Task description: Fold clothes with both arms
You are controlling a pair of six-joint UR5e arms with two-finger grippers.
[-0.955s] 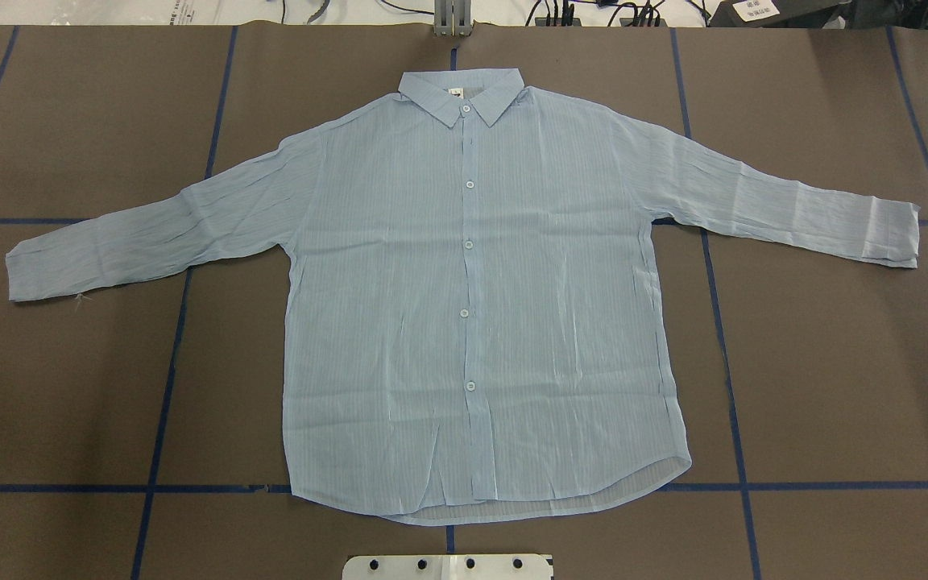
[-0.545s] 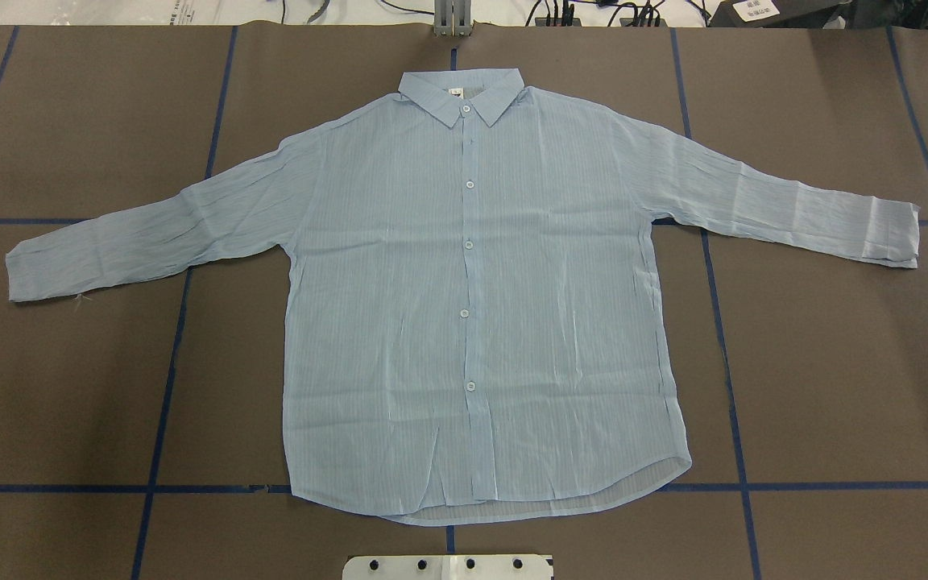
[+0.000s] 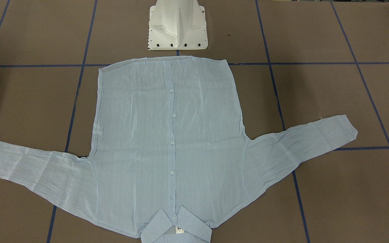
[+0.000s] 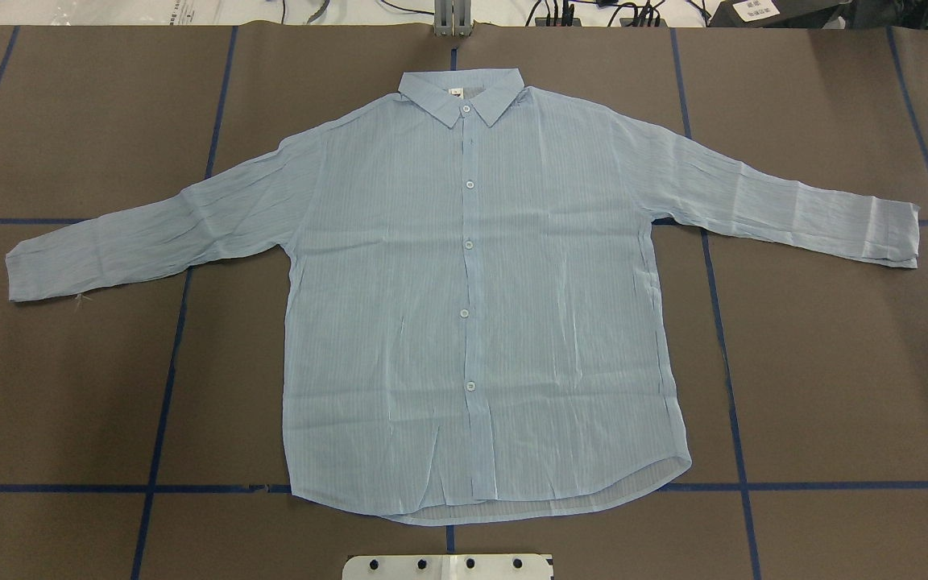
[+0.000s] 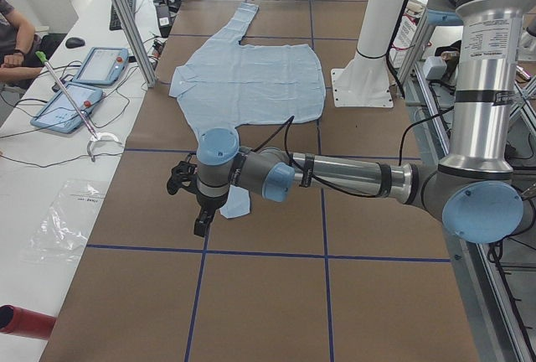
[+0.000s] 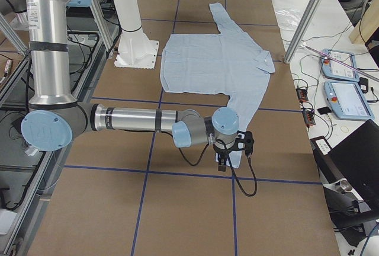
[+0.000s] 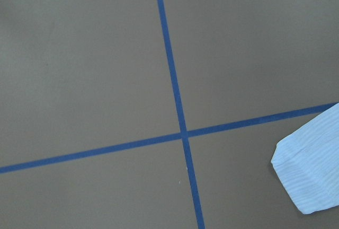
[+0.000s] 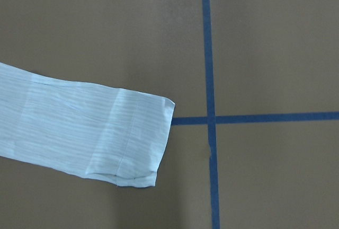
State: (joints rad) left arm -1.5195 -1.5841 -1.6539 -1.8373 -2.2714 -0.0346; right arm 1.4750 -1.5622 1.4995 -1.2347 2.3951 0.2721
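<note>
The striped shirt (image 4: 472,322) is being seen flat mid-tabletop (image 4: 834,387), hem beside the white pedestal (image 3: 177,27); its cuffs are being overhung by the left gripper (image 5: 191,199) and right gripper (image 6: 237,146), both empty, though whether they are open or closed cannot be told.

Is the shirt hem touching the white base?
Apart. The front-facing view shows a strip of bare table between the hem and the base.

Blue shirt (image 4: 399,322) lies flat, left arm (image 5: 352,178) and right arm (image 6: 130,118) by cuffs
</note>
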